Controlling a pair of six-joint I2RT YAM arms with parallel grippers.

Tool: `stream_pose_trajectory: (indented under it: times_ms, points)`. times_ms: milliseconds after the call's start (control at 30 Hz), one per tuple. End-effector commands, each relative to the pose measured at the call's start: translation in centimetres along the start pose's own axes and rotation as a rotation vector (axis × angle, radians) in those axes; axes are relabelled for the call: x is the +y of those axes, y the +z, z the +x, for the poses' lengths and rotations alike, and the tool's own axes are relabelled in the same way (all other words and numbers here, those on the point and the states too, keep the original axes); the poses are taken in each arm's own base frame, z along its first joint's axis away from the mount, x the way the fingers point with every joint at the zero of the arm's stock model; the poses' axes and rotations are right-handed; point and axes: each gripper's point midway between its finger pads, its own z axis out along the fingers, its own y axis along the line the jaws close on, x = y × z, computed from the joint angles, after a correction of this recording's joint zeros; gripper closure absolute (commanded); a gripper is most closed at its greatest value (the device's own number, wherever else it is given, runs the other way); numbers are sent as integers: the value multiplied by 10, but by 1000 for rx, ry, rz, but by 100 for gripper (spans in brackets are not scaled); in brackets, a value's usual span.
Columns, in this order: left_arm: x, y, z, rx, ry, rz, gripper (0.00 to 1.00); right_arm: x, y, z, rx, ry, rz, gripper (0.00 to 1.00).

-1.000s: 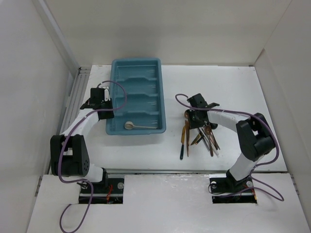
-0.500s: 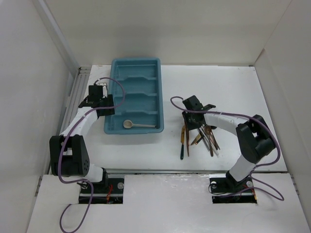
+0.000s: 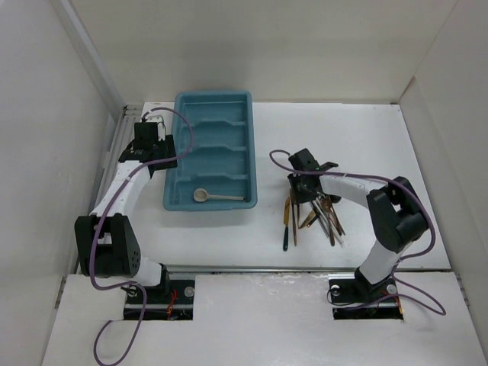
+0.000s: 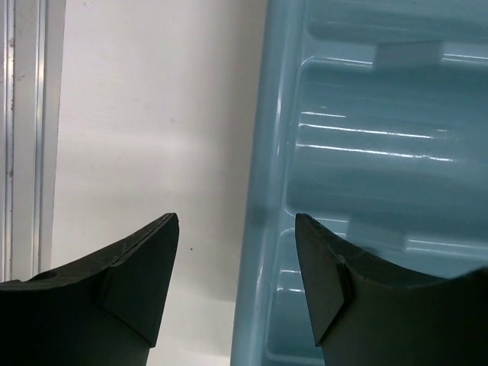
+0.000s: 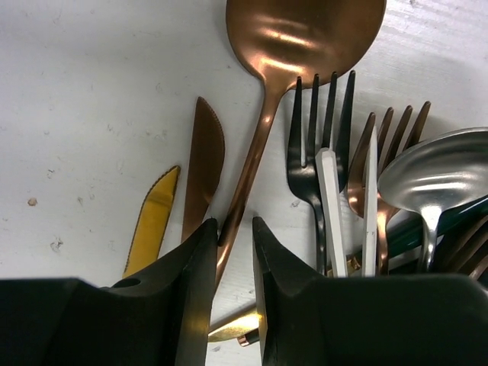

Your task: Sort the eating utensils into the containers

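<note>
White tabletop inside white walls. Upper left: teal-blue plastic cutlery tray, left gripper spread, empty, over its rim. Centre-right: heap of slim metal utensils. Right gripper narrow, astride handle of shiny copper spoon; clamped or not, unclear. Probably light, stiff, slick; best pinched mid-handle.

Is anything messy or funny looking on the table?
Yes. The forks, knives and spoons lie in a jumbled pile on the white table, right of the teal tray, crossing over one another. Only one spoon lies in the tray, in its nearest compartment. Nothing looks broken or spilled.
</note>
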Motion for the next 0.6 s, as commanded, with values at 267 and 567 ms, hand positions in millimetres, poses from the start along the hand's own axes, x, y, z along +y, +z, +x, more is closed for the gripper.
stream_pose_trajectory:
  times_ms: [267, 567]
  points:
    - [-4, -23, -34, -55, -47, 25, 41, -4, 22, -8, 46, 24, 7, 91]
    - [-11, -38, -55, -89, -59, 59, 41, -8, -26, -74, -164, -96, 51, 100]
